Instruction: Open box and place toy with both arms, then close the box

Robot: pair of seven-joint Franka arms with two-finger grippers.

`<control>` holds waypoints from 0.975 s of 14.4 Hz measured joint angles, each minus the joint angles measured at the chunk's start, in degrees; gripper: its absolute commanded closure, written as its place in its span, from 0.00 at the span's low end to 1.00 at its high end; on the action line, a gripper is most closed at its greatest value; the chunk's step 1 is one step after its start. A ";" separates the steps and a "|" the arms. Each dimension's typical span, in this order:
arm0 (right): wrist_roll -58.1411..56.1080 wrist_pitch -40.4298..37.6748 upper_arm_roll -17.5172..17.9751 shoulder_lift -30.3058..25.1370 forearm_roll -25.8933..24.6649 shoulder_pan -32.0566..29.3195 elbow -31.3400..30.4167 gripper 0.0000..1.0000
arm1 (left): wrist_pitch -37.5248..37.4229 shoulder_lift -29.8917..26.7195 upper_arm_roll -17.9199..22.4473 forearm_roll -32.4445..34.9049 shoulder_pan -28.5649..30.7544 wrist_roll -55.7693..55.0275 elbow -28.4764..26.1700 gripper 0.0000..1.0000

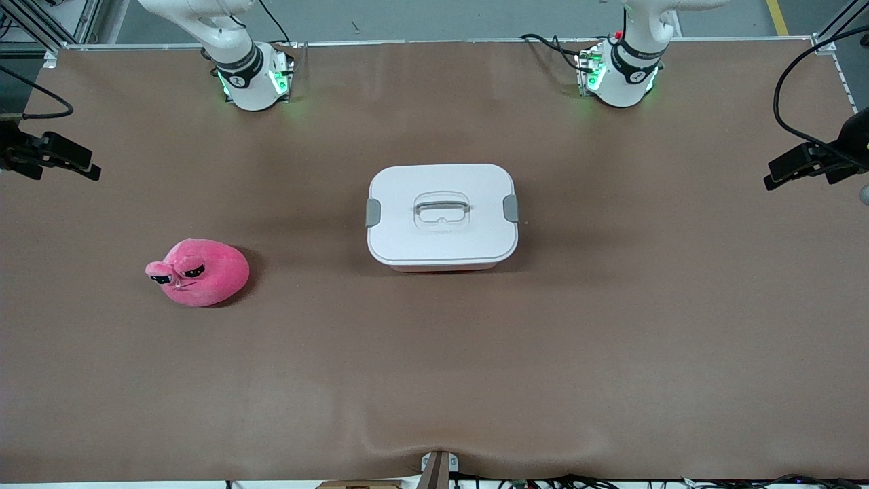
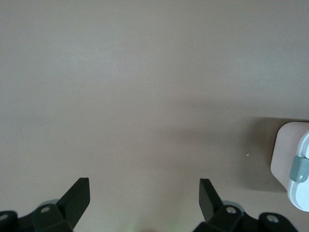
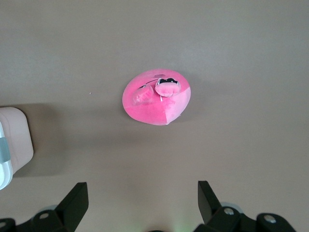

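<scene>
Closed box (image 1: 442, 216) at frame centre on the counter (image 1: 611, 339); toy (image 1: 199, 272) at lower left; left gripper (image 2: 145, 198) and right gripper (image 3: 143, 200) open, empty.

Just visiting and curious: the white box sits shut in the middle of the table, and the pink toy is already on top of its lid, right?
Not quite. The box is shut, but the toy lies on the table beside it, toward the right arm's end, apart from it. The front view shows this.
</scene>
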 measured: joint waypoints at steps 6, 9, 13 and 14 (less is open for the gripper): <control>0.00 -0.03 -0.01 0.01 0.00 -0.02 0.00 0.00 | 0.42 2.87 -0.21 0.00 -0.32 -2.25 1.06 0.00; 0.03 -0.61 -0.01 0.14 0.00 -0.04 0.00 0.00 | 1.26 4.28 -0.73 0.00 -0.99 -8.19 1.98 0.00; 0.05 -0.68 -0.04 0.63 0.00 -0.15 0.00 0.00 | 1.57 5.60 -0.90 -0.01 -2.56 -14.84 2.79 0.00; 0.05 -0.68 -0.04 0.71 0.00 -0.20 0.00 0.00 | 1.88 5.80 -0.91 -0.03 -3.22 -16.42 2.81 0.00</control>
